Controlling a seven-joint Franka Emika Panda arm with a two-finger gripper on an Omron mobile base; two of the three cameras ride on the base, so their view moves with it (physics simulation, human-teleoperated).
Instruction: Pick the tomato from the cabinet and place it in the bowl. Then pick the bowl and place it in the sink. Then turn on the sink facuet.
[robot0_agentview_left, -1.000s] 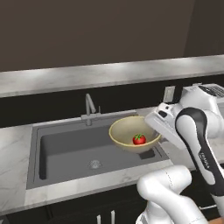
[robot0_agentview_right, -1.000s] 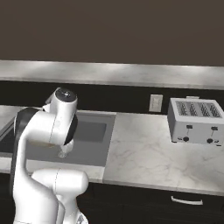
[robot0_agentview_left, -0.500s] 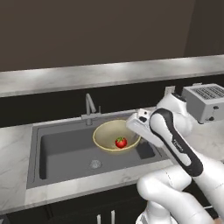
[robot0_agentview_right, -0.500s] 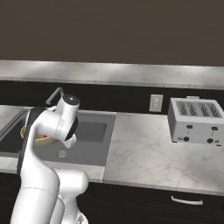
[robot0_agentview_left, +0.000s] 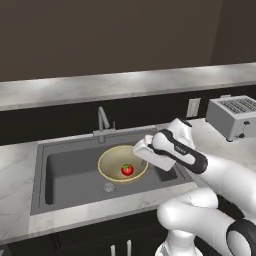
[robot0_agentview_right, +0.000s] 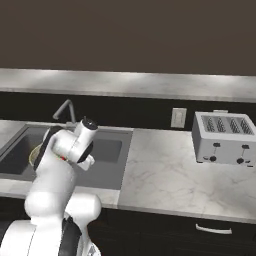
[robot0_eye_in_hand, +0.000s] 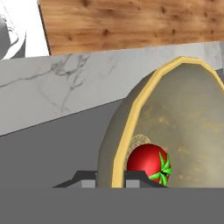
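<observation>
From the left, the pale marble counter (robot0_agentview_left: 17, 165) runs up to the large rectangular dark grey sink (robot0_agentview_left: 70, 172), with its small round metal drain (robot0_agentview_left: 108, 187) near the front. Behind the basin stands the slim grey metal faucet (robot0_agentview_left: 103, 119), its bent spout reaching toward the near side. Over the basin hangs the wide, pale yellow-beige bowl (robot0_agentview_left: 112, 161), and the small glossy red tomato (robot0_agentview_left: 127, 170) with its green tuft sits in the bottom of it. I cannot tell whether the bowl's base touches the sink floor.

At the bowl's right rim is the two-finger gripper (robot0_agentview_left: 141, 152); the hand view shows its fingers nearly closed, pinching the thin rim, one tip either side of the wall. I would judge the bowl stiff and light, but held at one edge it will want to tip, and the smooth round tomato would roll. A level, gentle set-down looks wise. Far right, a silver toaster (robot0_agentview_left: 235, 116) sits on the counter.
</observation>
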